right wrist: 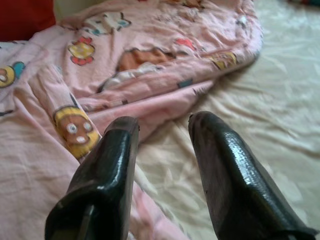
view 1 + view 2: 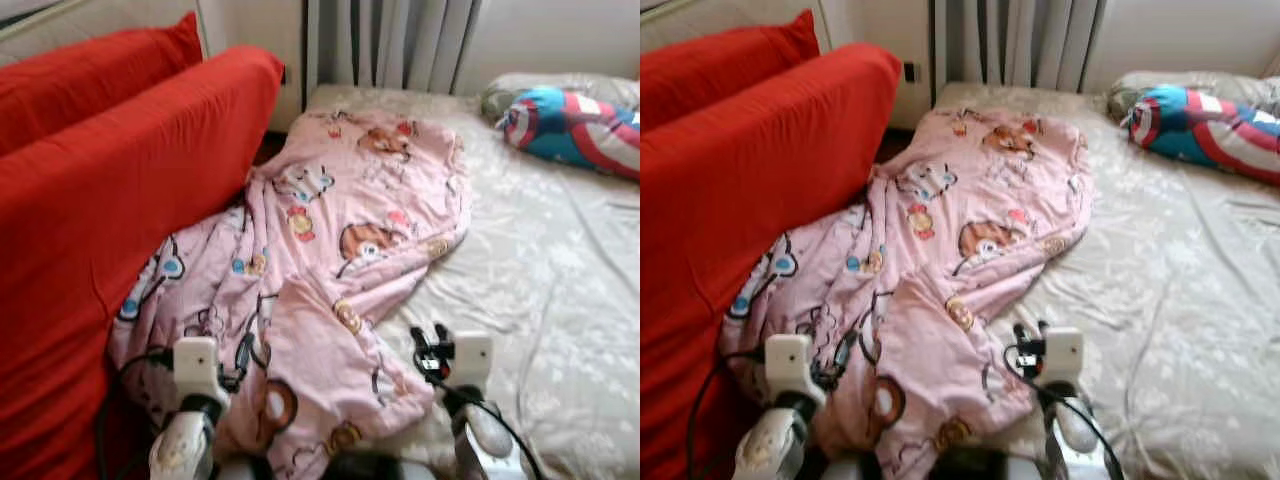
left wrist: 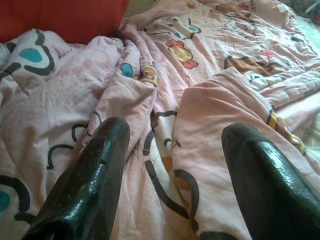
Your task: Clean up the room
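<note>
The crumpled pink blanket (image 2: 330, 260) is spread over the bed (image 2: 560, 290), running from 6 o'clock up to 12, beside the red cushions (image 2: 110, 180) at 9. Both claws are held released: the left claw (image 3: 172, 165) over the folds, the right claw (image 1: 162, 150) at the blanket's edge. A thick fold should be pinched, not the sheet beneath.

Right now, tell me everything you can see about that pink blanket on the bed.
The pink blanket is soft, thin-looking fabric printed with cartoon animals. It lies crumpled and partly folded over itself on the beige bedsheet, its left edge bunched against the red cushion. The left gripper is open just above its folds; the right gripper is open at its near edge.
</note>
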`<state>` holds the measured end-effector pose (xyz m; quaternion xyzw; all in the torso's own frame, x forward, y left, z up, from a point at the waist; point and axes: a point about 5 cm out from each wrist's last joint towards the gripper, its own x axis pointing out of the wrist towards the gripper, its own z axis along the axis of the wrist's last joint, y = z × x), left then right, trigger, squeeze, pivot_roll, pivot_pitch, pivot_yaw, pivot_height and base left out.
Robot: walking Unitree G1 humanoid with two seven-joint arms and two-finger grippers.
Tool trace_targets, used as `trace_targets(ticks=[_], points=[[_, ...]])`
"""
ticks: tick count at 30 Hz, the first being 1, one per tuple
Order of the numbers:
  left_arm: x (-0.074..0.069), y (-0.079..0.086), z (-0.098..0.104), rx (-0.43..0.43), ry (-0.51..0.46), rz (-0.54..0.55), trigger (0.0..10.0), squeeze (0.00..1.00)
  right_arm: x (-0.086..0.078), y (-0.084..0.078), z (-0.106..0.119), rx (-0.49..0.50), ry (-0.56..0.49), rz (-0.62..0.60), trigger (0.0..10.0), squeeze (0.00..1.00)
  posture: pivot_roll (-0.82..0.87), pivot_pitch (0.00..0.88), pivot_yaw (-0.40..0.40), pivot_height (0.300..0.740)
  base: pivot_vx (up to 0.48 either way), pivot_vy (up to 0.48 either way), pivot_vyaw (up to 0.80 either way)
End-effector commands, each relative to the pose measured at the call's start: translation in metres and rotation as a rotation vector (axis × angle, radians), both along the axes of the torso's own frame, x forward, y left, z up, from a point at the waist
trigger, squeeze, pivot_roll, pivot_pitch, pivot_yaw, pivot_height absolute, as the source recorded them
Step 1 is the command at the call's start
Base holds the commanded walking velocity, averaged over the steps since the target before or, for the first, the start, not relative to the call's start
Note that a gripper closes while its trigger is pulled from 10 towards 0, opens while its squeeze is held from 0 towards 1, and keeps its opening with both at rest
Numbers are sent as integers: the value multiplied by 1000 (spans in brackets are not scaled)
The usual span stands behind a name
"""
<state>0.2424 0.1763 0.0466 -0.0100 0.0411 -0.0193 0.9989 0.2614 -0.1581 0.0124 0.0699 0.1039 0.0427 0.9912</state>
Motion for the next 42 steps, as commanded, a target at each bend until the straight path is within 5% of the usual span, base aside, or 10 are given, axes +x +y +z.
trace_targets(ticks=[1,13,22,33,38,39,42], points=[[-2,4,1,0,2,8,10000,0,5,3,-1,28,22,-3,10000,0,3,68,-43,633,0,0,0],[11,11,16,25,-41,-10,10000,0,39,3,13,32,27,-64,10000,0,26,93,-20,633,0,0,0],[11,10,16,26,-38,-19,10000,0,36,-4,11,15,3,-85,10000,0,25,97,-15,608,0,0,0],[10,14,16,38,-34,-19,10000,0,36,1,0,64,98,-107,10000,0,44,95,-5,608,0,0,0],[7,14,13,50,-18,-31,10000,0,37,-4,-11,173,250,-224,10000,0,59,92,5,608,0,0,0],[6,14,14,51,-18,-32,10000,0,38,-4,-10,182,245,-230,10000,906,66,93,8,608,0,0,0],[4,16,15,65,-19,-41,10000,0,42,0,-6,189,236,-223,10000,1000,78,98,14,608,0,0,0]])
